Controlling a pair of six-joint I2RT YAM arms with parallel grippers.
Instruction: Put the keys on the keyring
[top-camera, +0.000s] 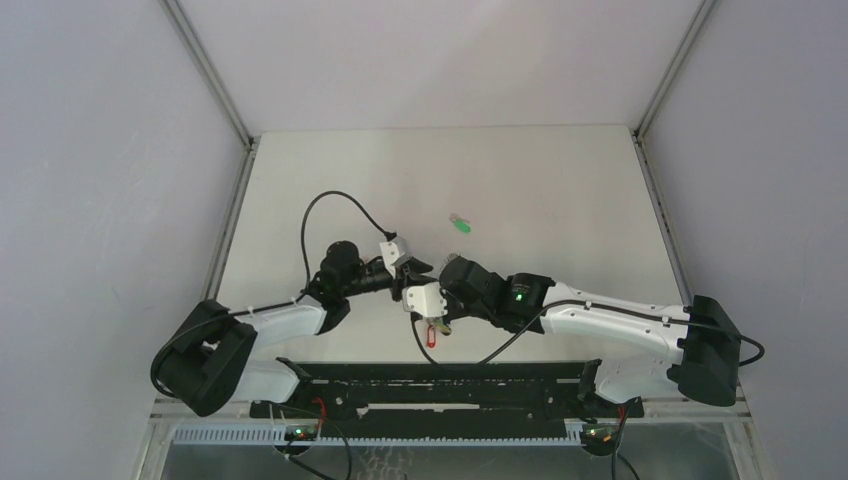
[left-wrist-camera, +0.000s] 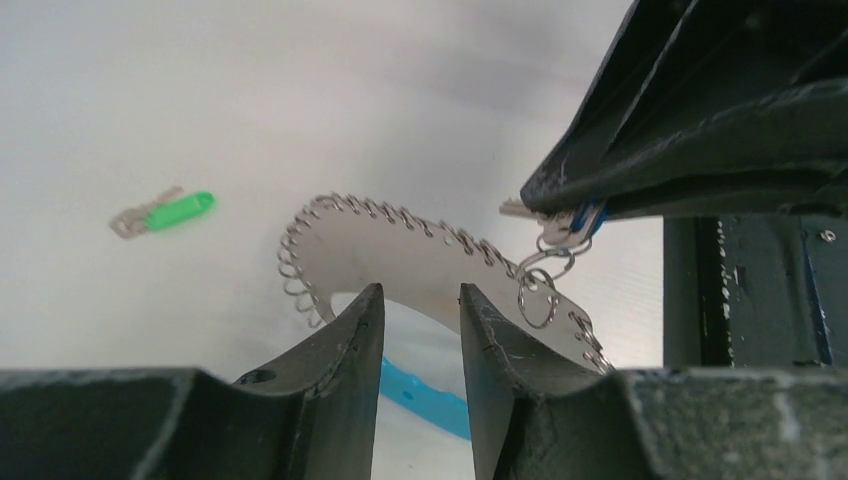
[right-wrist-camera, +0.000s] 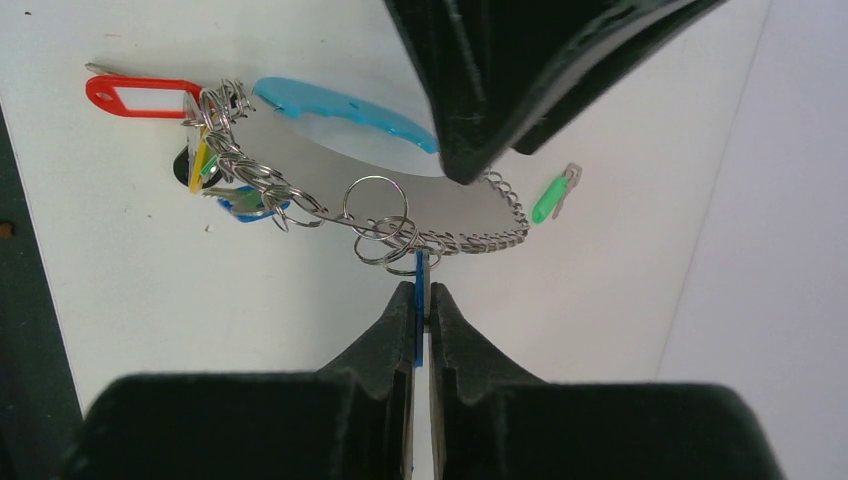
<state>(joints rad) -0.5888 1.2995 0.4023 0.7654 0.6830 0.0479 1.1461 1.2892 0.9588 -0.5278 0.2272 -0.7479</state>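
black right gripper (right-wrist-camera: 420, 295) pressed tight on the thin blue key (right-wrist-camera: 421, 265), at the keyring (right-wrist-camera: 330, 170) edge.
small round split rings (right-wrist-camera: 380, 225) hang by the key against the flat silver crescent with its coiled wire rim. smooth turquoise sleeve (right-wrist-camera: 340, 105) and glossy red tag (right-wrist-camera: 140, 97) sit along it. left gripper (left-wrist-camera: 420, 300) part-spread in the air above the sleeve, empty. beyond, green key (left-wrist-camera: 165, 212) flat on matte white table (top-camera: 560, 200).

Green key (left-wrist-camera: 165, 212), blue key (right-wrist-camera: 420, 300), red tag (right-wrist-camera: 140, 97), turquoise sleeve (right-wrist-camera: 340, 108)
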